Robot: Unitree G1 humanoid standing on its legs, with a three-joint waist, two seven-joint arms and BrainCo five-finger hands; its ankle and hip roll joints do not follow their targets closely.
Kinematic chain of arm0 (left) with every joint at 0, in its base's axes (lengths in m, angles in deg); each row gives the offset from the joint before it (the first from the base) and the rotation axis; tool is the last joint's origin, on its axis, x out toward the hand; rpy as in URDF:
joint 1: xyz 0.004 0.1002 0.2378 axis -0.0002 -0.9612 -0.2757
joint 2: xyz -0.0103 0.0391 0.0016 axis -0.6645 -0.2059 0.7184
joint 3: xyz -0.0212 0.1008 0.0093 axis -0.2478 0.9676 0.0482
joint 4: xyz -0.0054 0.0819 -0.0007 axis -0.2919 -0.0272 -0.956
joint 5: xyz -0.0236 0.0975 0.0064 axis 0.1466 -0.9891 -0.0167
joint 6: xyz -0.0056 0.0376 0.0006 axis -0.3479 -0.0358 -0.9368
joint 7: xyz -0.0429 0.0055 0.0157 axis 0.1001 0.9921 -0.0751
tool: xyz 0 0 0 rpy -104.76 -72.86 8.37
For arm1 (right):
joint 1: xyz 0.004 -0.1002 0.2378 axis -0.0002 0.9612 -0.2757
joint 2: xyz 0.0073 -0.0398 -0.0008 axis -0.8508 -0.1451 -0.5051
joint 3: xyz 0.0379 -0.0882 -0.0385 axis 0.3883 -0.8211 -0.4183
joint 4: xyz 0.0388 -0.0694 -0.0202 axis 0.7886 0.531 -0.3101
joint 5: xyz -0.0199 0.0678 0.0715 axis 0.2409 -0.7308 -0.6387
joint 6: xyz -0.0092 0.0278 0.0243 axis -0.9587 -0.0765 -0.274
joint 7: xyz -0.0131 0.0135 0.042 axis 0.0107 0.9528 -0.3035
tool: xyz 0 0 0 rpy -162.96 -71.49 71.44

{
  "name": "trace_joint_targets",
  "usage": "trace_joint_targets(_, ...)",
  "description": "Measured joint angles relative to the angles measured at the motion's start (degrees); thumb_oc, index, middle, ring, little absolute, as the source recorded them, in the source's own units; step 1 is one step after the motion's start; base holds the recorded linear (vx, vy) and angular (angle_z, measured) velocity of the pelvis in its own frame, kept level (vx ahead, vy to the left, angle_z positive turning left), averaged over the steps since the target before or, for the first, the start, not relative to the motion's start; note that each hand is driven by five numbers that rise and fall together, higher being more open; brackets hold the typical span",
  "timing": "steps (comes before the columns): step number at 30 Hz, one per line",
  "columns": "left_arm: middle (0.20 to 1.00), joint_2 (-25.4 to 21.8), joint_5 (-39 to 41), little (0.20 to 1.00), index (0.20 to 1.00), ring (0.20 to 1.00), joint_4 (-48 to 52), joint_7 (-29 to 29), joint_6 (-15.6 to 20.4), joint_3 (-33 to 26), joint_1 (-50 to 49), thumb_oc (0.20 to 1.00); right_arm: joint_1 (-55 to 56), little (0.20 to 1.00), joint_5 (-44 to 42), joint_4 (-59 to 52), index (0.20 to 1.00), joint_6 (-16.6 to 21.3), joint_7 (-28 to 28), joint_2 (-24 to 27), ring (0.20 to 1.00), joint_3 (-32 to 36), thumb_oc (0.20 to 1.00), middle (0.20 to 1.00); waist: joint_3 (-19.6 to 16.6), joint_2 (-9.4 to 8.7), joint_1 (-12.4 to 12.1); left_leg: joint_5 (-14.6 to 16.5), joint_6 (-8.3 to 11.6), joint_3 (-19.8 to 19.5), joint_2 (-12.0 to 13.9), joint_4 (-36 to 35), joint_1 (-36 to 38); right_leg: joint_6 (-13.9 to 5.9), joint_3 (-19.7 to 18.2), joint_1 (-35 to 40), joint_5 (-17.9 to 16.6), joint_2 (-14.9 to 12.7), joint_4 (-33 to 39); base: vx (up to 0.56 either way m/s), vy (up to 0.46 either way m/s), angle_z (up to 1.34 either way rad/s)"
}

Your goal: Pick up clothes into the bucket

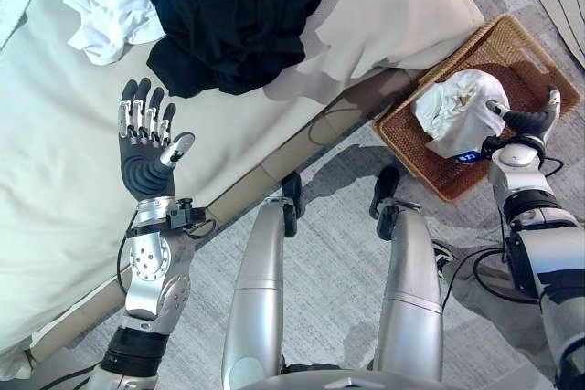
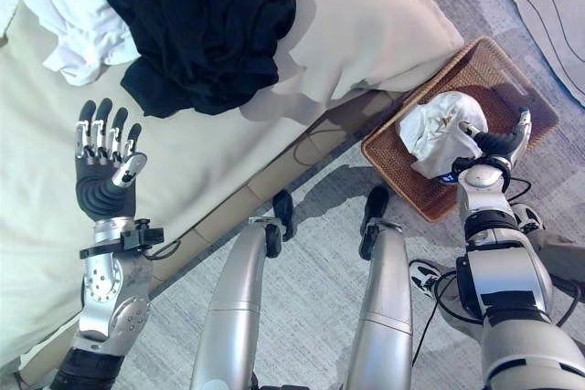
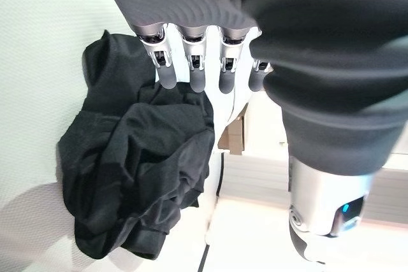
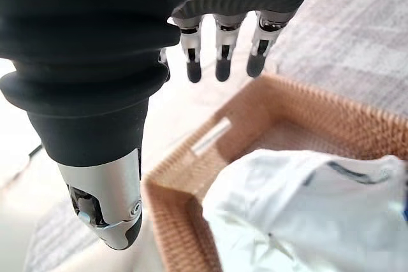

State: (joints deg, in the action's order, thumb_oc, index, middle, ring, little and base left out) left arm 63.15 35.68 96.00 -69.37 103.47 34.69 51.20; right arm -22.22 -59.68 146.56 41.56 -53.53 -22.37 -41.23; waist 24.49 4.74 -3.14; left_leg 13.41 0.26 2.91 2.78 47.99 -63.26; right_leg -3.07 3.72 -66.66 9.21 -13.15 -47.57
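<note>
**Black and white clothes on the bed, one white garment in the wicker basket**

Black ribbed cover and silver fingers mark the left robot hand [image 1: 144,160], which hovers above the cream bed [image 1: 55,134] with its fingers straight and spread wide — it holds nothing and touches nothing. Its own wrist view shows the dark fingertips reaching toward the black garment [image 3: 137,170] without contact.

Beyond that hand, near the head of the bed, lies a crumpled white garment [image 1: 105,6], soft and loosely folded. Just beside it, and partly over it, sits the black garment, a bunched matte heap with deep creases. It rests partly on a cream cover [image 1: 393,6] that reaches to the bed's edge.

On the grey woven carpet [image 1: 329,216] beside the bed stands the basket [image 1: 521,52] — a shallow rectangular tray of brown wicker with a tightly plaited rim. Inside it lies a rumpled white garment [image 1: 452,111] with a small blue mark, bunched toward the corner nearest the bed.

The right robot hand [image 1: 530,121] hangs over the basket, just beside that white garment. In its wrist view the fingers [image 4: 222,62] are straight and relaxed, well open, gripping nothing; the garment lies below them in the basket.
</note>
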Motion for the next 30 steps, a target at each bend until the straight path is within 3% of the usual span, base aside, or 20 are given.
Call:
trace_joint_targets(7,1.000,0.1,0.0,1.000,1.000,1.000,-0.6,-0.1,0.1,0.0,1.1,1.000,2.4,1.000,-1.1,-0.3,1.000,0.1,-0.6,-0.4,1.000,0.8,1.000,1.000,-1.5,-1.14,0.8,-5.0,0.54,0.1,-0.4,-11.5,8.5,-0.40,2.0,8.9,-4.2,0.4,10.7,-0.03,-0.047,0.02)
trace_joint_targets(11,1.000,0.0,-0.3,1.000,1.000,1.000,-5.2,0.2,-0.1,-0.1,1.6,1.000,11.5,1.000,-2.2,-6.9,1.000,0.9,-0.5,-5.0,1.000,3.2,1.000,1.000,-3.0,-2.91,1.0,-7.2,1.42,-0.7,-0.4,-17.7,14.8,-0.27,3.3,14.7,-4.9,1.0,14.8,0.02,-0.119,0.09)
trace_joint_targets(15,1.000,0.0,-5.2,1.000,1.000,1.000,-9.5,2.3,-0.9,-1.4,1.1,1.000,23.0,1.000,-2.6,-16.0,1.000,2.1,0.1,-12.0,1.000,3.7,1.000,1.000,-4.0,-3.34,3.3,-8.8,2.73,-2.7,0.2,-22.4,21.5,-0.18,5.6,21.8,-4.8,2.1,17.7,0.05,-0.145,0.16)
trace_joint_targets(19,1.000,-0.4,-16.4,1.000,1.000,1.000,-15.4,6.2,-3.9,-2.5,3.4,1.000,35.1,1.000,-2.7,-28.4,1.000,4.3,3.5,-17.9,1.000,1.8,1.000,1.000,-4.1,-3.63,4.1,-8.8,3.39,-3.6,2.1,-23.8,27.1,0.30,6.8,28.3,-4.4,3.8,20.3,0.06,-0.016,-0.04)
trace_joint_targets(23,1.000,-4.6,-32.3,1.000,1.000,1.000,-23.6,11.1,-8.2,-1.7,9.1,1.000,42.2,1.000,-4.1,-38.1,1.000,6.2,7.3,-19.6,1.000,-0.5,1.000,1.000,-4.2,-4.23,5.5,-10.9,3.27,-4.6,1.6,-29.8,30.1,-0.51,7.4,30.4,-5.0,4.1,24.1,0.09,0.192,0.07)
trace_joint_targets(26,1.000,-6.0,-41.5,1.000,1.000,1.000,-30.0,14.7,-10.9,-0.4,13.8,1.000,42.8,1.000,-4.1,-40.4,1.000,6.4,9.6,-19.4,1.000,-2.0,1.000,1.000,-3.7,-5.14,6.4,-12.2,2.82,-2.2,1.1,-30.5,30.3,-0.96,5.4,30.2,-8.2,4.6,27.2,0.00,0.235,-0.26)
trace_joint_targets(30,1.000,-12.0,-52.7,1.000,1.000,1.000,-38.6,17.9,-15.5,5.1,23.5,1.000,39.4,1.000,-3.6,-42.8,1.000,7.3,11.8,-19.6,1.000,-5.2,1.000,1.000,-0.7,-6.93,6.9,-12.4,2.49,1.0,1.4,-29.8,28.5,-1.77,2.4,28.6,-11.5,4.8,30.9,0.04,0.164,-0.38)
